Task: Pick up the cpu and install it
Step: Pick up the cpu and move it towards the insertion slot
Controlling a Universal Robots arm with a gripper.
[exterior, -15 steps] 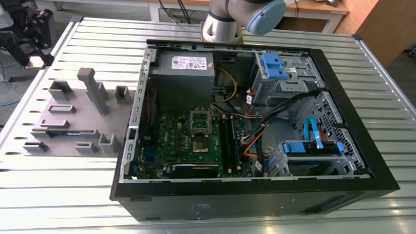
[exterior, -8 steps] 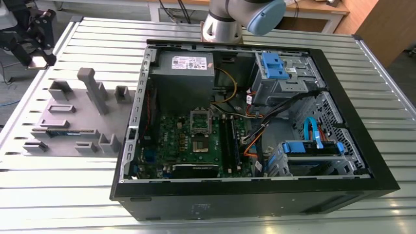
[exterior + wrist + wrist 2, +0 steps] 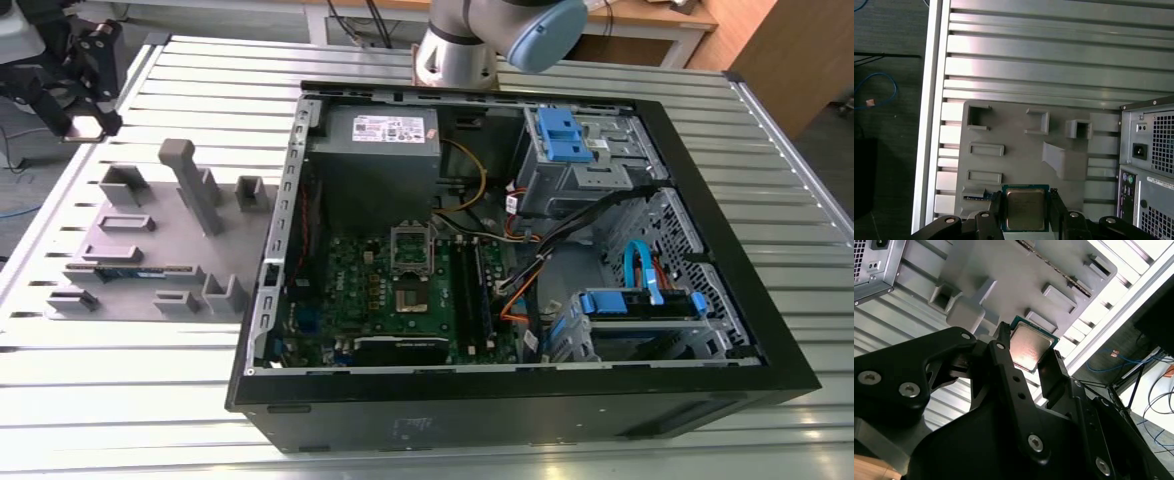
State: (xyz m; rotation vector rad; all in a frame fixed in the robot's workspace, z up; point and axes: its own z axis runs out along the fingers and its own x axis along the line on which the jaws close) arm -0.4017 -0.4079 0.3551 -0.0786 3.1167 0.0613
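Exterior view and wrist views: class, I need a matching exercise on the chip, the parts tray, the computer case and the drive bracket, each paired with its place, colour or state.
Column A
1. chip
2. parts tray
3. computer case
4. drive bracket

Column B
a. blue plastic, inside the case
b. held in the gripper
c. lying on its side, open at the top
d. grey, on the table beside the case, at the exterior view's left

Pairs: 1-b, 2-d, 3-c, 4-a
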